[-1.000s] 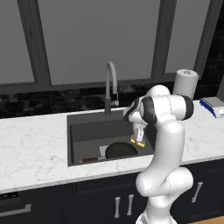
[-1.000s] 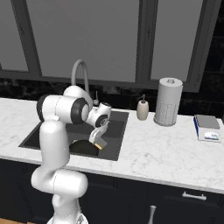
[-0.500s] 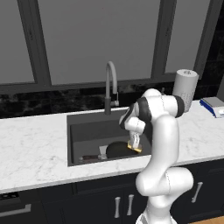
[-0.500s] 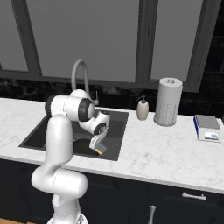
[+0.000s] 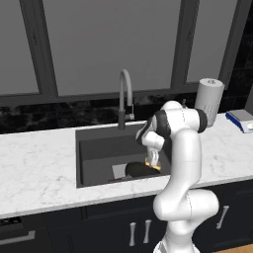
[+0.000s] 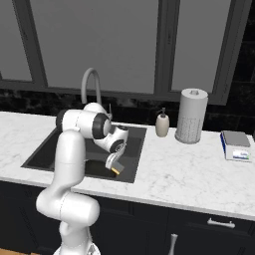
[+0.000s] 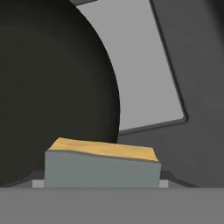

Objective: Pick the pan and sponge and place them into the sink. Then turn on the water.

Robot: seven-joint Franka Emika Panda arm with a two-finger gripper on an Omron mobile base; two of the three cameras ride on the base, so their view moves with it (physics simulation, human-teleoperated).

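Hand view: pan [image 7: 52,87] cut off by top and left edges, handle out of frame. Sponge [image 7: 103,166] hides both fingertips, so claw [image 7: 103,181] contact unclear. Left base view: arm covers sink [image 5: 99,148] right side and part of the pan [image 5: 138,169]; sponge [image 5: 154,165] just a yellow sliver.

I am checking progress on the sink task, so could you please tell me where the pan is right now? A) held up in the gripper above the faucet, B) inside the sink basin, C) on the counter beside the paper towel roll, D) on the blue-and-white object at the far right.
B: the black pan lies on the bottom of the sink, below the gripper, which holds the sponge next to it.
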